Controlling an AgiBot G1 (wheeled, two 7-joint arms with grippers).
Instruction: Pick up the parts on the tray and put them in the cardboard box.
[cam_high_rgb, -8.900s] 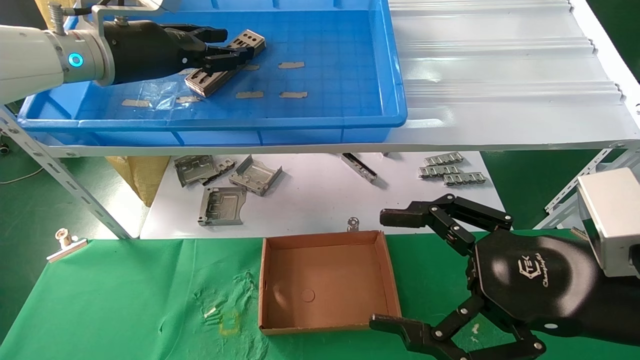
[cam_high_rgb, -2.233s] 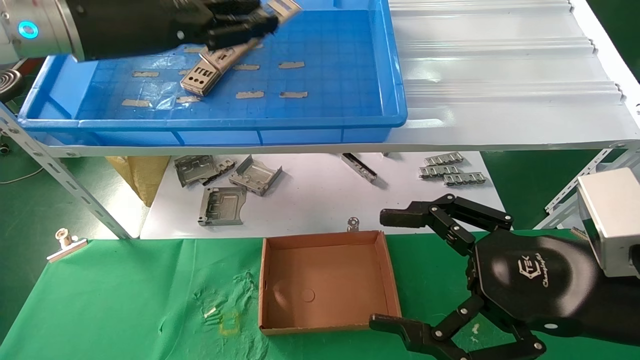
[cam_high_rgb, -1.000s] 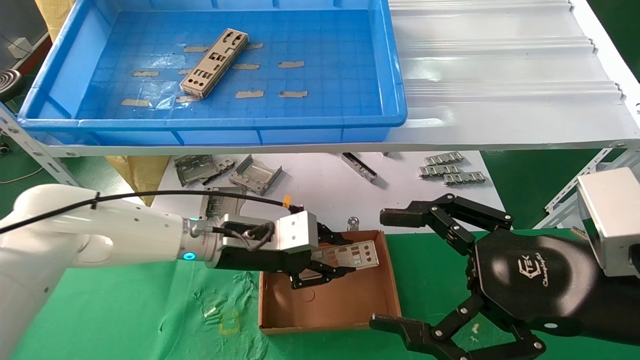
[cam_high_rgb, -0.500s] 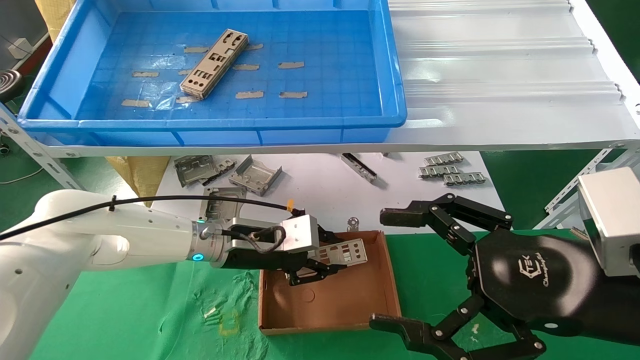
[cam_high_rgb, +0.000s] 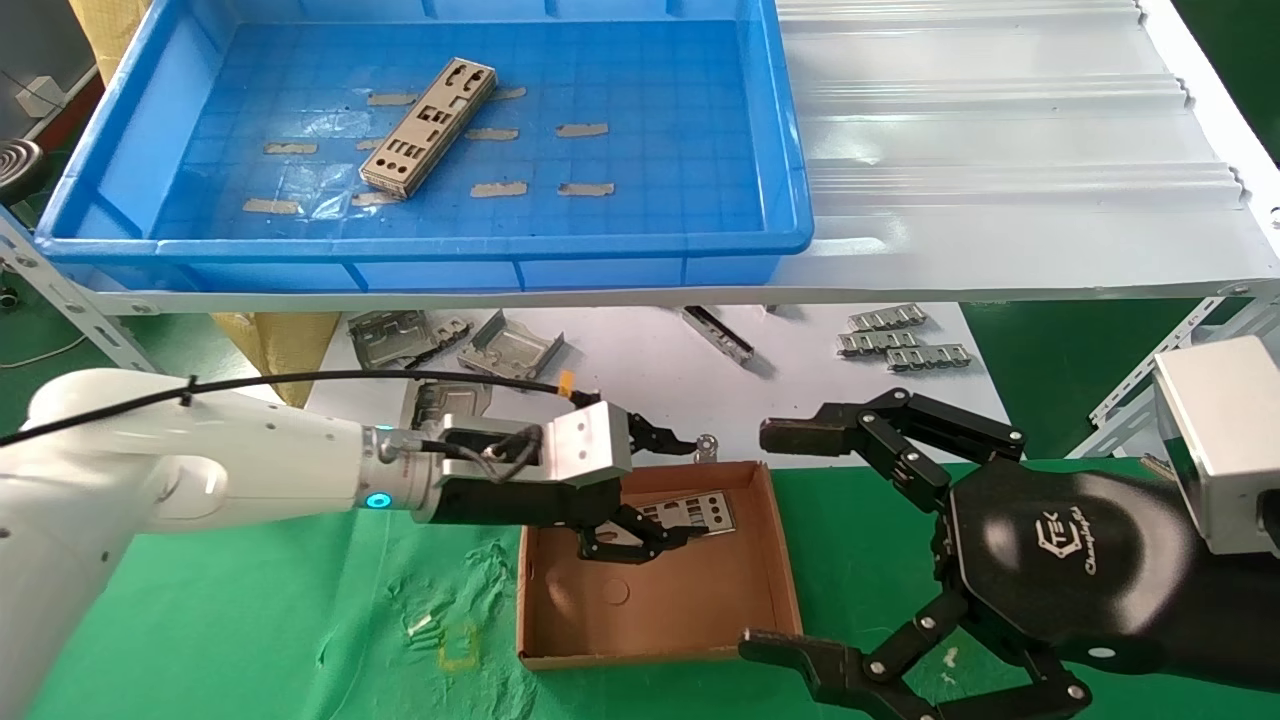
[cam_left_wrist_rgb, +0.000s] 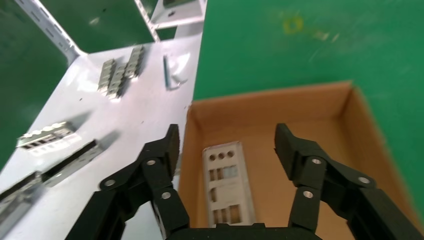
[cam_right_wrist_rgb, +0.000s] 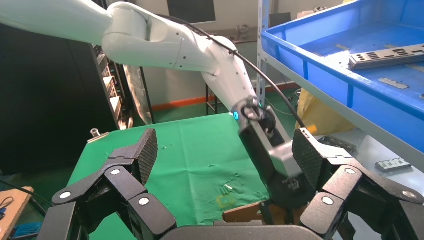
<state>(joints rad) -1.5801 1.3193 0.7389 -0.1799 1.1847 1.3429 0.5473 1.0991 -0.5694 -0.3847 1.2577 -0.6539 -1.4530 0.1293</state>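
The brown cardboard box (cam_high_rgb: 662, 655) sits on the green cloth, and one silver plate part (cam_high_rgb: 692, 512) lies flat on its floor by the far wall. My left gripper (cam_high_rgb: 672, 490) hovers just over that plate, open and holding nothing. In the left wrist view the plate (cam_left_wrist_rgb: 226, 180) lies free between the spread fingers (cam_left_wrist_rgb: 165, 147) inside the box (cam_left_wrist_rgb: 300, 107). Another part (cam_high_rgb: 428, 127) rests in the blue tray (cam_high_rgb: 430, 245) on the upper shelf. My right gripper (cam_high_rgb: 780, 540) stays parked open just right of the box; its wrist view shows the gripper (cam_right_wrist_rgb: 226, 150) empty.
On the white lower shelf behind the box lie folded grey brackets (cam_high_rgb: 440, 350) and ridged metal strips (cam_high_rgb: 905, 343). A metal clip (cam_high_rgb: 130, 485) sits at the cloth's far left. The slanted shelf frame (cam_high_rgb: 130, 365) stands behind the left arm.
My left gripper has opened and let go of the plate, which now lies on the box floor. The right arm has not moved.
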